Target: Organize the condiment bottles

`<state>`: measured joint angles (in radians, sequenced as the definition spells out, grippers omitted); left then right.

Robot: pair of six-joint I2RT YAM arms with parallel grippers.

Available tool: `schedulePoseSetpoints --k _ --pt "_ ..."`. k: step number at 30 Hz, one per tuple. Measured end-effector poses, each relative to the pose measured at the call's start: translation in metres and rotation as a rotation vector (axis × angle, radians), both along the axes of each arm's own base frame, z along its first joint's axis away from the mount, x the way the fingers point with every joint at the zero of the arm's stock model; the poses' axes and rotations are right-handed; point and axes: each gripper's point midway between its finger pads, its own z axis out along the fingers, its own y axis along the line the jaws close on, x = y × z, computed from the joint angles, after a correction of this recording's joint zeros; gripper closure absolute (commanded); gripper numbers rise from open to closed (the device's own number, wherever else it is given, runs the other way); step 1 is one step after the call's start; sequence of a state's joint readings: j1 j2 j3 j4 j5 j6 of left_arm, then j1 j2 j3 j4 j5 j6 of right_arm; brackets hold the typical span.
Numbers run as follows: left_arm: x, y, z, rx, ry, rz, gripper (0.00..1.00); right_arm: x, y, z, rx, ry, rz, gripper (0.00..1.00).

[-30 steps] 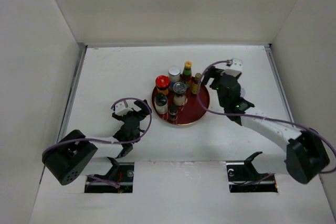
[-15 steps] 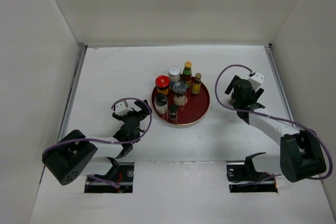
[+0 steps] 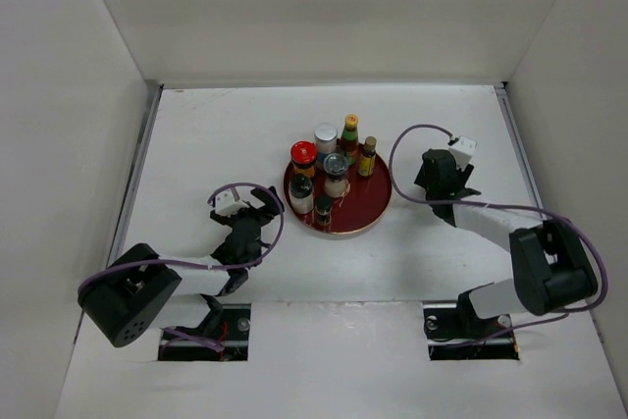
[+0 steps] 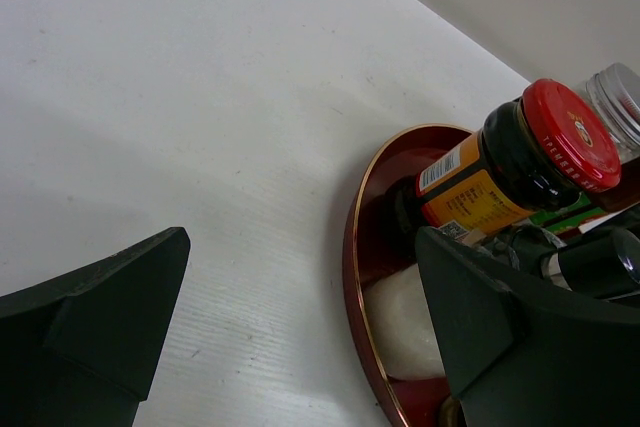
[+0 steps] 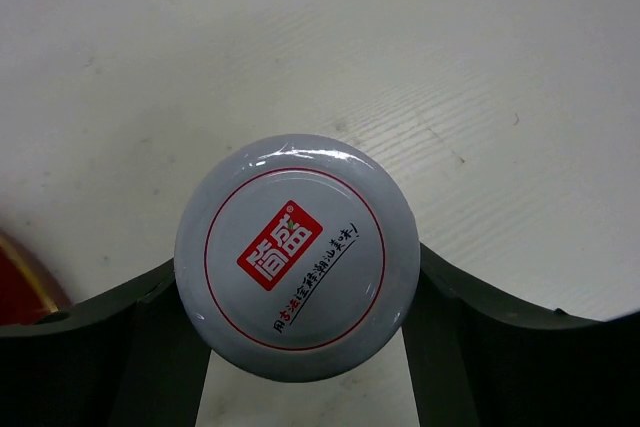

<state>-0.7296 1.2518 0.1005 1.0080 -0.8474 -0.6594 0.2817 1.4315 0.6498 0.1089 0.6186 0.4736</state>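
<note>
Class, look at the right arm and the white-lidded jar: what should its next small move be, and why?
Probably carry the white-lidded jar in the right gripper to the red tray. The jar sits between its jaws, outside the red tray, where the other bottles stand.

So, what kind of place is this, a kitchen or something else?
Probably a robot test cell, not a kitchen: plain white walls box in a white table, the left arm and right arm are mounted at its near edge, and condiment bottles stand grouped on a round red tray.
</note>
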Motion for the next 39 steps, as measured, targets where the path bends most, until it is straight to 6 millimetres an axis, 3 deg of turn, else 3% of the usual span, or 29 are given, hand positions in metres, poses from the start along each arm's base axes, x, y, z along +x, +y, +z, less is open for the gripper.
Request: schedulePoseSetpoints --k 5,8,10,14,18,20,24,28,30,32,35,39 --pt "0.0 0.0 0.0 0.0 0.0 -0.001 0.0 -0.011 0.035 0.04 -0.002 -0.1 0.109 0.51" --pt "0.0 0.0 0.0 0.0 0.0 -0.003 0.0 -0.019 0.067 0.065 0.022 -0.17 0.198 0.51" --pt "0.0 -0.001 0.0 0.0 0.001 -0.004 0.0 -0.023 0.09 0.07 0.034 -0.183 0.26 0.51" --pt "0.0 -0.002 0.003 -0.01 -0.008 -0.011 0.0 -0.024 0.138 0.06 0.033 -0.146 0.376 0.5" --pt "0.001 -0.001 0.018 -0.045 -0.049 -0.011 0.0 -0.023 0.181 0.032 0.02 -0.082 0.467 0.49" --pt "0.001 0.0 0.024 -0.06 -0.065 -0.012 0.0 -0.026 0.194 0.016 0.013 -0.049 0.502 0.44" --pt "0.001 0.001 0.032 -0.074 -0.079 -0.019 0.0 -0.028 0.202 -0.004 -0.002 -0.015 0.516 0.26" --pt "0.003 0.007 0.027 -0.052 -0.052 -0.004 0.0 -0.023 0.208 0.005 0.043 -0.061 0.502 0.01" --pt "0.004 0.009 0.024 -0.037 -0.033 0.001 0.0 -0.024 0.208 0.013 0.059 -0.082 0.501 0.0" --pt "0.004 0.01 0.022 -0.025 -0.017 0.003 0.0 -0.028 0.205 0.029 0.081 -0.118 0.502 0.0" --pt "0.003 0.013 0.022 -0.015 -0.003 0.005 0.0 -0.033 0.198 0.071 0.141 -0.219 0.498 0.0" --pt "0.002 0.015 0.028 -0.014 0.003 0.009 0.0 -0.029 0.165 0.122 0.216 -0.364 0.427 0.0"
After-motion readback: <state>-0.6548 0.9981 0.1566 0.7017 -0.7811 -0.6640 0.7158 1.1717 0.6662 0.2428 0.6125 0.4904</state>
